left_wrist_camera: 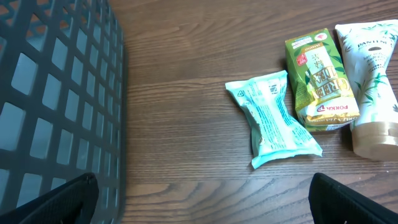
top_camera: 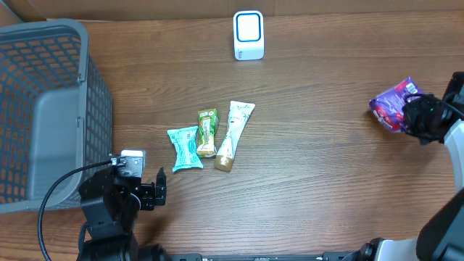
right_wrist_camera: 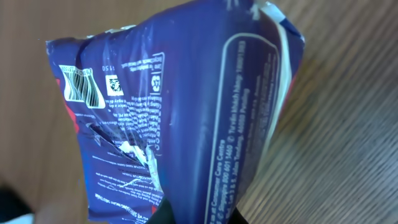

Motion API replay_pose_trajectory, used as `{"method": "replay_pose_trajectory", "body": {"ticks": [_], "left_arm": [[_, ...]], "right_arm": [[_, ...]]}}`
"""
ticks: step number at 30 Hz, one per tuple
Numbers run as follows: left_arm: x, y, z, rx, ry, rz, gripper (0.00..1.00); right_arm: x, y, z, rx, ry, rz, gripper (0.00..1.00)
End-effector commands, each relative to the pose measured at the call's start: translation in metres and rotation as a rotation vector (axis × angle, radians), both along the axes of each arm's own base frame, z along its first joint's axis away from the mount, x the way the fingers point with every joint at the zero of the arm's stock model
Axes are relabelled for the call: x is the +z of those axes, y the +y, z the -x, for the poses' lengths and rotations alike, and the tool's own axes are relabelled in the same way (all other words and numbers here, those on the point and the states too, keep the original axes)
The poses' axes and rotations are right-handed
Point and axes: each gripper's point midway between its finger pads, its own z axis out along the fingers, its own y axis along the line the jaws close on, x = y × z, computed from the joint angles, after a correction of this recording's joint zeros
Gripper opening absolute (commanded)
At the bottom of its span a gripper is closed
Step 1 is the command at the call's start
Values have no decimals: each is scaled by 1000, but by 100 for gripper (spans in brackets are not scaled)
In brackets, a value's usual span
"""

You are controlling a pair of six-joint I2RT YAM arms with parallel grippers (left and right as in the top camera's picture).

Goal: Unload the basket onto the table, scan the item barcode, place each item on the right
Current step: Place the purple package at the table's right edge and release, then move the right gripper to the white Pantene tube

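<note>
The right gripper (top_camera: pixel 407 116) has its fingers pinched tight on the purple packet (top_camera: pixel 392 103), out at the right side of the worktop (top_camera: pixel 319 181) and well apart from everything else. I'd say the pick-up is done and setting the packet down at the right side is the step in hand. I can't tell whether the packet is clear of the wood.

From the right wrist view, the packet's long axis runs away from the fingers, leaning a little. The barcode (right_wrist_camera: pixel 83 90) sits near the far end on the face turned to that camera. From overhead, the free end points left, roughly toward the middle of the worktop.

The scanner stands at the far edge near the centre. The next move, as I judge it, is to open the fingers and leave the packet at the right side. The film is creased, which could spoil a read.

The left gripper (top_camera: pixel 161 190) hangs by the basket (top_camera: pixel 43 43) with its fingers (left_wrist_camera: pixel 68 199) spread wide and holding nothing. The other 3 items lie just ahead of it.
</note>
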Motion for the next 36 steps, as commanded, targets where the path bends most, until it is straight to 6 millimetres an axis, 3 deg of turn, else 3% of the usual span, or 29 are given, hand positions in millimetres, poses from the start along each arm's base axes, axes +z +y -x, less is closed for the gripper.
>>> {"method": "replay_pose_trajectory", "body": {"ticks": [1,4,7,8,12,15,17,20,24,27,36], "left_arm": [[1,2,0,-4,-4,-18,100],[1,2,0,-4,-4,-18,100],[1,2,0,-4,-4,-18,99],[1,2,0,-4,-4,-18,100],[1,2,0,-4,-4,-18,99],[1,2,0,-4,-4,-18,100],[1,2,0,-4,-4,-18,100],[1,2,0,-4,-4,-18,99],[1,2,0,-4,-4,-18,100],[1,2,0,-4,-4,-18,100],[1,2,0,-4,-4,-18,99]], "right_arm": [[-9,-13,4,-60,36,42,9],[-16,-19,10,-75,81,73,37],[-16,-19,11,-73,85,73,72],[-15,-18,12,-70,88,66,78],[-1,-13,15,-38,112,51,82],[27,-8,9,37,95,67,82],[54,9,-1,161,47,65,81],[87,41,-10,320,7,72,81],[103,103,-13,489,9,60,81],[99,164,-12,643,9,60,83],[56,296,8,762,10,74,85]]}}
